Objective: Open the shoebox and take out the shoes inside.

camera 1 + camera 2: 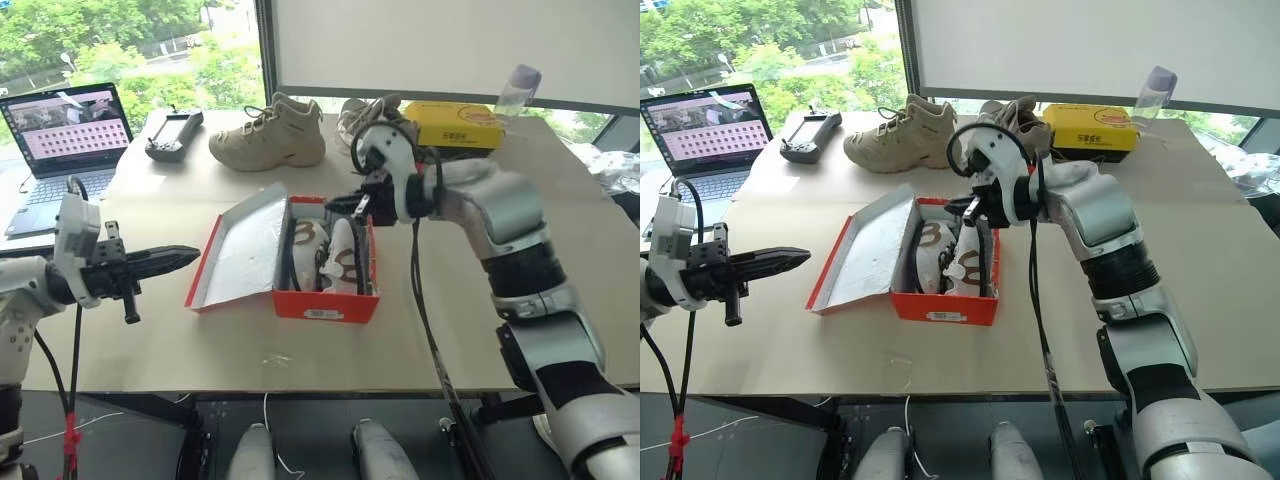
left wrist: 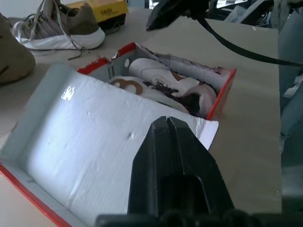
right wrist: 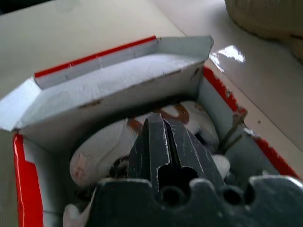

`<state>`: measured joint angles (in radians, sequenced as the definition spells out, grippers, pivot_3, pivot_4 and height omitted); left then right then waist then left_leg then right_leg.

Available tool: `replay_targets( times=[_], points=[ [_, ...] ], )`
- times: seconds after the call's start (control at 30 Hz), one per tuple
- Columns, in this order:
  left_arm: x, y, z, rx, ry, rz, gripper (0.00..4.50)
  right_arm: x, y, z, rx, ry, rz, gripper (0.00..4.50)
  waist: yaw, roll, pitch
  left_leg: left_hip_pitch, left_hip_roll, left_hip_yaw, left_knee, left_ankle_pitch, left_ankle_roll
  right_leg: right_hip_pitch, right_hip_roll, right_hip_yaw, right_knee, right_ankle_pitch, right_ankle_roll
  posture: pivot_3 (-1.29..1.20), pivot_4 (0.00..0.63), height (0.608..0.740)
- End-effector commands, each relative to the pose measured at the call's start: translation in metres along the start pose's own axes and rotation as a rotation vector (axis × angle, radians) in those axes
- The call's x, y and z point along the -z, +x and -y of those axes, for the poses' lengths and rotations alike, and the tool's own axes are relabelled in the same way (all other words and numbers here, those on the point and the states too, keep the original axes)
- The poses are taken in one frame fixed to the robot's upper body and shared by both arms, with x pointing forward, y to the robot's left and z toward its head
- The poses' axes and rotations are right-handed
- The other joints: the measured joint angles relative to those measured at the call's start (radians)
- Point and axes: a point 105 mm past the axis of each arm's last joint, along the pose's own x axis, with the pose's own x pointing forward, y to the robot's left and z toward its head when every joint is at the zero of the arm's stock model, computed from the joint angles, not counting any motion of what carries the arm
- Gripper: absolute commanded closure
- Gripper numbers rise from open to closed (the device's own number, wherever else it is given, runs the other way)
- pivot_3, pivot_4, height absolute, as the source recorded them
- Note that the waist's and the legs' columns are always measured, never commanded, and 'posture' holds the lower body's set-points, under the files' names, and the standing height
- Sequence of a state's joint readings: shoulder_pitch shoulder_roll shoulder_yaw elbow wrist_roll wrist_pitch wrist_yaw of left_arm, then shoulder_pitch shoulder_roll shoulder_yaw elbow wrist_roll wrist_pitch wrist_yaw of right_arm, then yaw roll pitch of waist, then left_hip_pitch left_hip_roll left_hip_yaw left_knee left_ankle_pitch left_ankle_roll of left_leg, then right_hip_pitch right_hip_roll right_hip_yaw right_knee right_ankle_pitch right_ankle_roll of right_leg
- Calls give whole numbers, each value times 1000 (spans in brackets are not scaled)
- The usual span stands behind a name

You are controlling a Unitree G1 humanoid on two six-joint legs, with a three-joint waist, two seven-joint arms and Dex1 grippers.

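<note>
I judge the lid step done: the shoebox (image 1: 300, 290) lies open mid-surface, lid folded flat away from my right arm, the shoes (image 1: 330, 255) inside. Next comes the grasp. My right gripper (image 1: 352, 207) hangs just above the shoes, angled down, fingers closed on nothing; it must open first. My left gripper (image 1: 185, 258), closed and empty, points level toward the lid.

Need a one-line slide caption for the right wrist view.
Shut right claw poised above the small white shoes inside the open red shoebox.
</note>
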<state>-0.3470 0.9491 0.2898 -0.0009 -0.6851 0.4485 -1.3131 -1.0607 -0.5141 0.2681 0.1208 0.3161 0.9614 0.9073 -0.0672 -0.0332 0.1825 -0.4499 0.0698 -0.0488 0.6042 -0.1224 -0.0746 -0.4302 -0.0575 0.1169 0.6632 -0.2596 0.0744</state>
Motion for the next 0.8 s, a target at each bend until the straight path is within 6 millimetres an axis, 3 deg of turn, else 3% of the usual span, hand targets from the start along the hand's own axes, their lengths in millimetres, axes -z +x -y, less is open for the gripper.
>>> replay_targets(
  times=[0.03,0.07,0.2,0.43,0.53,0.8],
  points=[
    [1,15,-2,103,18,-9,4500,-5,-9,-5,31,-28,-11,4427,-5,0,0,-1,0,0,0,0,0,-1,0,0,0,0,0,0,150,712],
    [2,17,-3,120,15,-14,4500,-1,-10,-5,49,-35,-25,4427,-7,0,0,-2,0,0,1,0,0,-3,0,1,1,0,0,0,150,712],
    [7,27,-10,183,10,-44,4500,6,-13,-7,95,-20,-32,3408,-6,0,0,-6,0,-1,1,0,0,-7,1,1,3,1,0,0,150,712],
    [-1,32,-26,216,19,-32,4500,7,-11,-12,144,63,-40,974,-3,0,0,-9,0,-1,4,0,0,-8,1,1,3,1,1,0,150,712],
    [1,33,-29,219,20,-30,4500,15,-6,-4,211,155,-61,42,-3,0,0,-9,0,-1,3,0,0,-8,1,0,3,1,1,0,150,712],
    [10,38,-30,204,40,-21,4500,28,4,4,273,266,-89,42,-2,0,0,-9,0,-2,3,0,1,-8,1,0,3,3,-2,0,150,712]
  ],
)
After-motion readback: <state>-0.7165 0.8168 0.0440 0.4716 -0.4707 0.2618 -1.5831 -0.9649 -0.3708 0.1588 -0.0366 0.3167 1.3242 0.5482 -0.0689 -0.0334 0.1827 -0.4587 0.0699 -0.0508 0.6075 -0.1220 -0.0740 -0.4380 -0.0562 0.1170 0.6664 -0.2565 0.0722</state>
